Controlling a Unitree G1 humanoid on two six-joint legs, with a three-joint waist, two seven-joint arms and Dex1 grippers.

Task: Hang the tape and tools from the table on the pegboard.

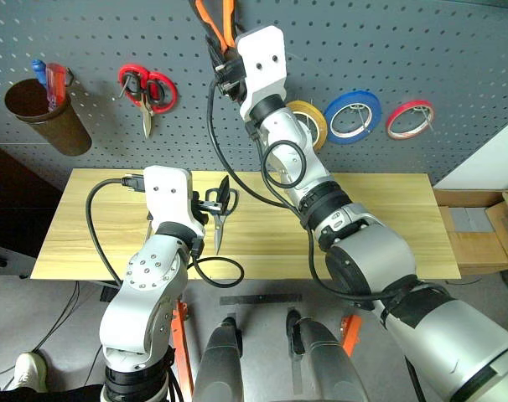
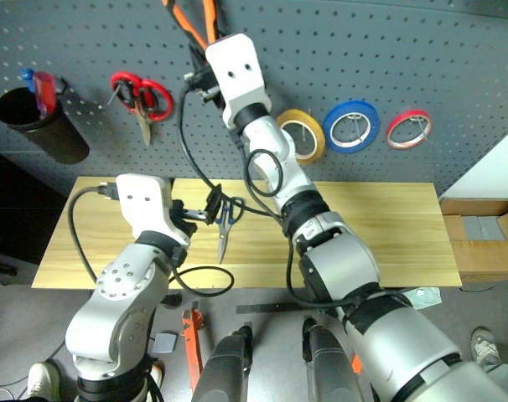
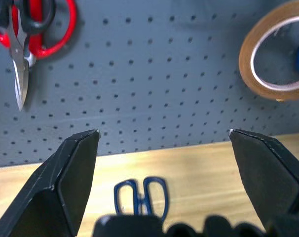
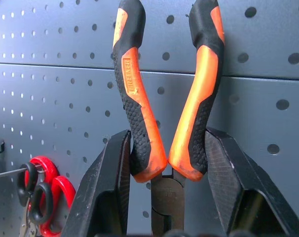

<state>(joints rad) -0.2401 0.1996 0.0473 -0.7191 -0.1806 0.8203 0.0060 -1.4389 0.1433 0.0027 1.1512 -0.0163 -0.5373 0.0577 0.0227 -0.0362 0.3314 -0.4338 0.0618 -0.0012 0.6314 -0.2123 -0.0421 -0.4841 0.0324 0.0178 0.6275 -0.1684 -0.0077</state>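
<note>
Looking down from the head views, the right pincer (image 1: 224,52) is raised against the pegboard (image 1: 388,50), clamped on the pliers (image 1: 218,23) with their orange handles pointing up. The yellow tape (image 1: 311,121) already hangs on the board beside a blue roll (image 1: 353,116) and a thin red roll (image 1: 410,119); red scissors (image 1: 147,90) and a brown cup (image 1: 44,113) hang further left. The blue-handled scissors (image 1: 220,206) lie on the surface (image 1: 388,226), just ahead of the left pincer (image 2: 202,213).

Through the left wrist view, that pincer's fingers (image 3: 70,173) stand wide with nothing between them, the scissors' loops below.

Through the right wrist view, both fingers (image 4: 110,187) press the pliers low on the handles, near the pivot. Pliers look stiff and fairly heavy, with grippy textured handles; holding near the pivot probably leaves the handle gap free for a hook
</note>
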